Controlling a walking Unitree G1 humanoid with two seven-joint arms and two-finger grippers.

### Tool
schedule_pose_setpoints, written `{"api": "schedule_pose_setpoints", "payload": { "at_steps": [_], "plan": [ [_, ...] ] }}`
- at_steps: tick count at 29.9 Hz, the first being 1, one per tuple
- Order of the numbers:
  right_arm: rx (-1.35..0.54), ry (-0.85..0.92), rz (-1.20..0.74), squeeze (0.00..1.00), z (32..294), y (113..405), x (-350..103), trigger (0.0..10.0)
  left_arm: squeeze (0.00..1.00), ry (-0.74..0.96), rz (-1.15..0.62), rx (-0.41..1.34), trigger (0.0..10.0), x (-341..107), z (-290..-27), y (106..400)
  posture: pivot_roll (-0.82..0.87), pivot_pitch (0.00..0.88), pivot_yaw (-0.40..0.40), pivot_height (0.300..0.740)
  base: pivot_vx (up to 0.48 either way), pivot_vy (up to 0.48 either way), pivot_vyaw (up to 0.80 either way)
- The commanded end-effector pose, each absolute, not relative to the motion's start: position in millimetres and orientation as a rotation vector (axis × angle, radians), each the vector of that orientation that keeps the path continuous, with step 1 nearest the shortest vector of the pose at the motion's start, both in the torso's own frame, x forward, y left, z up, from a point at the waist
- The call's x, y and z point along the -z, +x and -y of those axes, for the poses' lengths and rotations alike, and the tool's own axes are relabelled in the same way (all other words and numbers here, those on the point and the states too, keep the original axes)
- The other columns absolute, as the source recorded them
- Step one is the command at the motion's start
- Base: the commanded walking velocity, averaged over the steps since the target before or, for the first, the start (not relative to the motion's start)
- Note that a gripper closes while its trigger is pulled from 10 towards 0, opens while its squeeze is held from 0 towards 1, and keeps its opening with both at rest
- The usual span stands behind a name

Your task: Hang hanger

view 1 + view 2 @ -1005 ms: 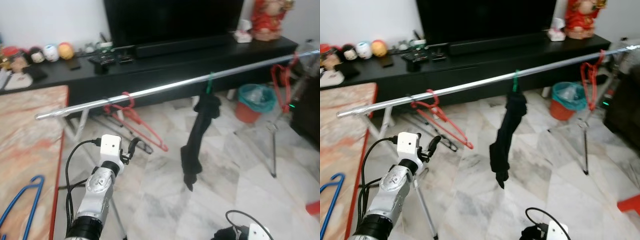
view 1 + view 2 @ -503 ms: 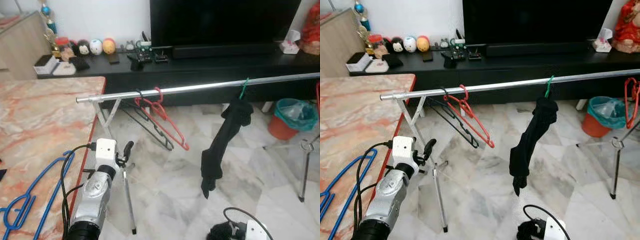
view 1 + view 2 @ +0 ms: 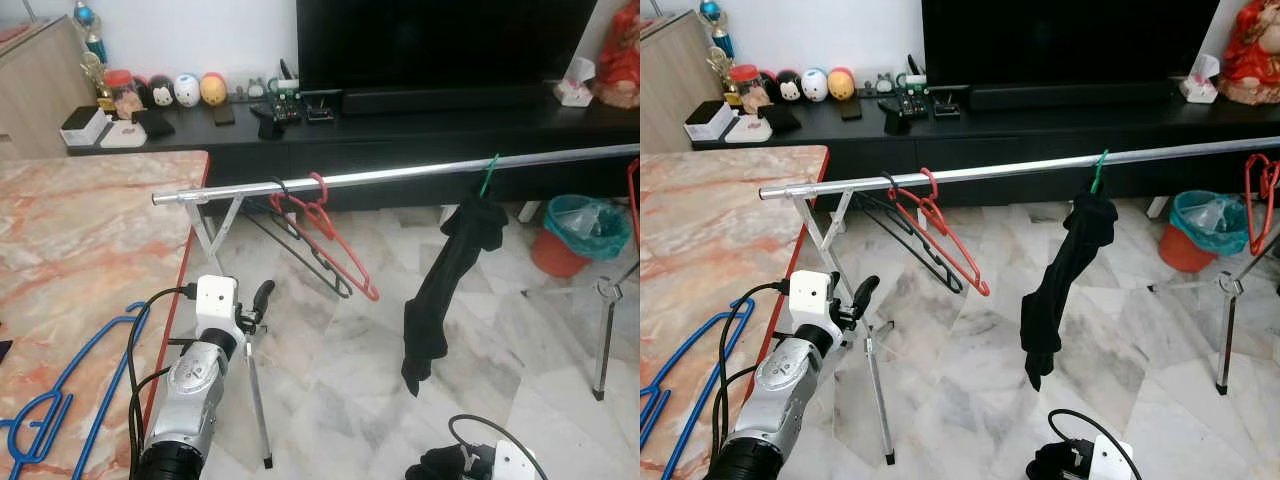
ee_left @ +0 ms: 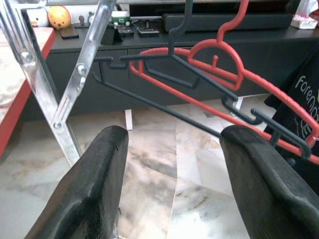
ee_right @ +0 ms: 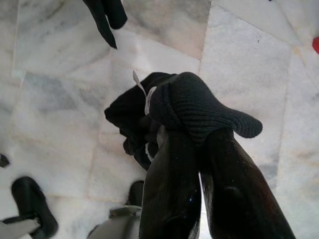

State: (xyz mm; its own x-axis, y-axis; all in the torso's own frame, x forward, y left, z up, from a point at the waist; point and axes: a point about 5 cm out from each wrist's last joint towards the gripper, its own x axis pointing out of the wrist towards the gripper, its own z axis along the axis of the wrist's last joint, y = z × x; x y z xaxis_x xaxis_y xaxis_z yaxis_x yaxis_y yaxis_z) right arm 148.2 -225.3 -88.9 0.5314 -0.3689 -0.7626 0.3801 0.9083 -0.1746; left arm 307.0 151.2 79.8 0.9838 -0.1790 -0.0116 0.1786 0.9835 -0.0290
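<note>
A long metal rail spans the room on tripod legs, carrying a red hanger, a dark hanger and a black garment. On the marble table lies a blue hanger, probably the next to hang. The left gripper hovers spread and empty near the rail's end; it should reach back to the table and take that hanger by its neck. The right gripper hangs low, clamped on dark knitted cloth.

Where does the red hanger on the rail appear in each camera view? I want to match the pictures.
Left eye view: red hanger hangs near the left end of the metal rail.
Right eye view: same place, left of the black garment.
Left wrist view: upper right, beyond the open left hand.
Right wrist view: not in it.
Shared landmark: the black hanger beside it.
</note>
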Motion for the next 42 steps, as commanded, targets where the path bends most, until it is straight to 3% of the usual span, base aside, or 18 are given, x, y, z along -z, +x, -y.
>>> {"api": "schedule_pose_setpoints", "payload": {
  "at_steps": [1,16,30,42],
  "plan": [
    [0.450,0.014,-0.884,0.00,226.4,150.8,87.1,10.0,0.00,-0.033,0.012,0.187,10.0,-87.6,-148.7,310.7,0.01,0.000,0.014,0.740,0.345,0.000,0.00],
    [0.452,0.032,-0.913,0.00,229.4,144.3,89.8,10.0,0.00,-0.048,0.018,0.197,10.0,-89.0,-147.1,310.8,0.01,0.000,0.012,0.740,0.342,0.000,-0.15],
    [0.432,0.022,-0.929,0.00,228.6,142.8,90.9,10.0,0.00,-0.065,0.036,0.193,10.0,-92.6,-149.2,310.4,0.01,0.000,0.014,0.740,0.000,0.000,-0.75],
    [0.419,0.023,-0.920,0.00,226.2,142.9,91.1,10.0,0.00,-0.064,0.036,0.186,10.0,-93.4,-150.2,309.3,0.01,0.000,0.015,0.740,0.000,0.000,0.00]
  ]
}}
